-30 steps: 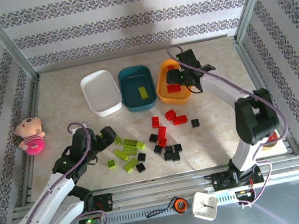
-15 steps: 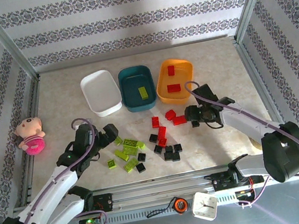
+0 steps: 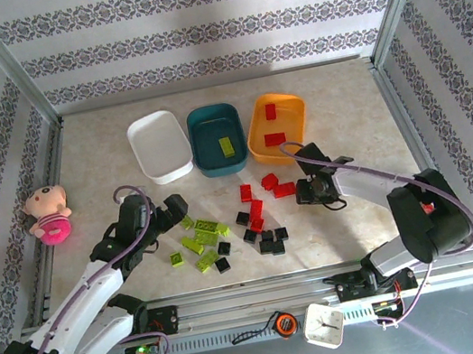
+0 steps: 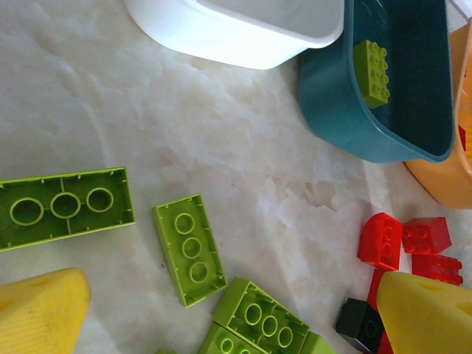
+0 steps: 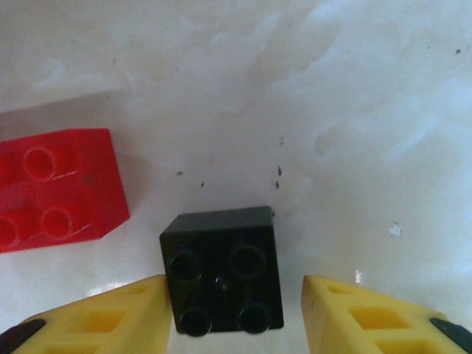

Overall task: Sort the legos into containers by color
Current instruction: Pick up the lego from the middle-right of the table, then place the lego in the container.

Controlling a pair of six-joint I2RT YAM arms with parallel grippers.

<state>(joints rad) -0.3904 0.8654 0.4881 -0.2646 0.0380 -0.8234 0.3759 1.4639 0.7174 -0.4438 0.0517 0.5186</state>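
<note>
- The small black four-stud plastic brick (image 5: 221, 276) lies flat on the marble-patterned table (image 3: 344, 112), right of the loose pile and nearer the near edge than the tubs; a red plastic brick (image 5: 59, 188) lies just beside it, not touching
- The right gripper (image 3: 316, 189) is set astride this brick with its jaws partly open; one yellow finger (image 5: 96, 317) appears to touch a side wall, a gap is left at the other, and nothing is yet clamped
- The left gripper (image 3: 172, 213) is held above the lime green plastic bricks (image 4: 188, 247) toward the near left corner, jaws spread wide, nothing held
- The black brick is judged light, rigid and not fragile; its smooth glossy walls are expected to slip if pressed askew
- Two opposite flat side walls are to be taken squarely, centred and low; corners and studs are to be avoided
- Three tubs stand in a row toward the far edge: the shallow white plastic tub (image 3: 158, 145) is bare, the dark teal plastic tub (image 3: 208, 131) holds one green brick, the orange plastic tub (image 3: 289, 124) holds two red ones; the white tub is therefore judged the likely place for black
</note>
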